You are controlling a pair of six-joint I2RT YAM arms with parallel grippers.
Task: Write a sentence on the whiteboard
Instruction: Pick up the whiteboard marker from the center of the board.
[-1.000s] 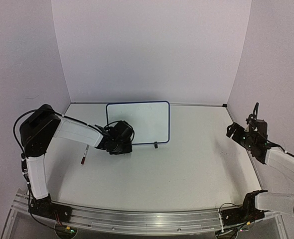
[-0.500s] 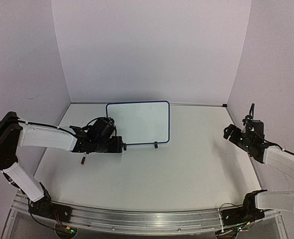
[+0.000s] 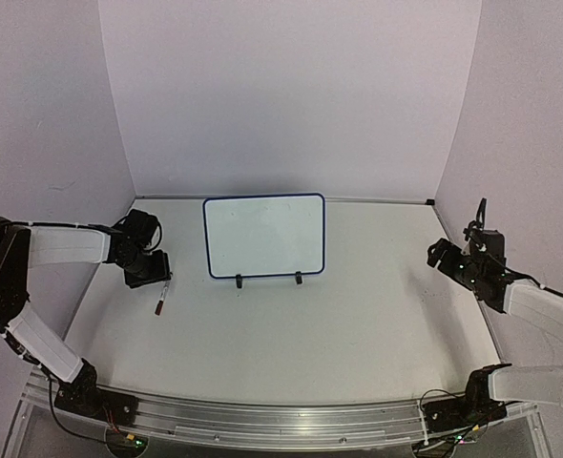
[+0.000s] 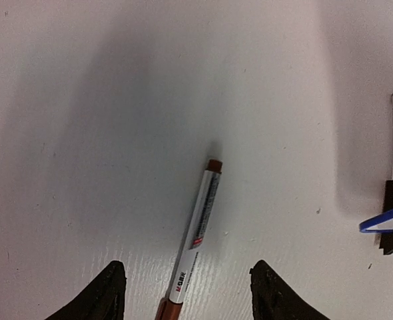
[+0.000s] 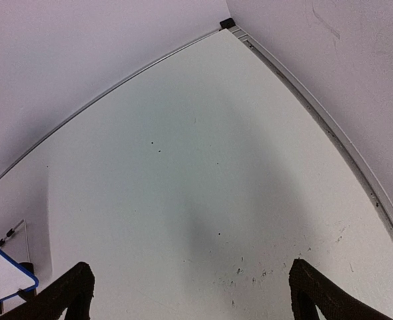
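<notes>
Left gripper (image 3: 154, 270) hangs spread above the marker (image 4: 200, 233), which lies flat on the white table (image 3: 358, 324) untouched, its lower end cut off in my wrist view. At centre frame the whiteboard (image 3: 264, 237) stands upright; its face is too washed out to read, possibly blank. Far right, the right gripper (image 3: 440, 254) gapes wide over scuffed tabletop, with lilac walls (image 3: 291, 95) around.
</notes>
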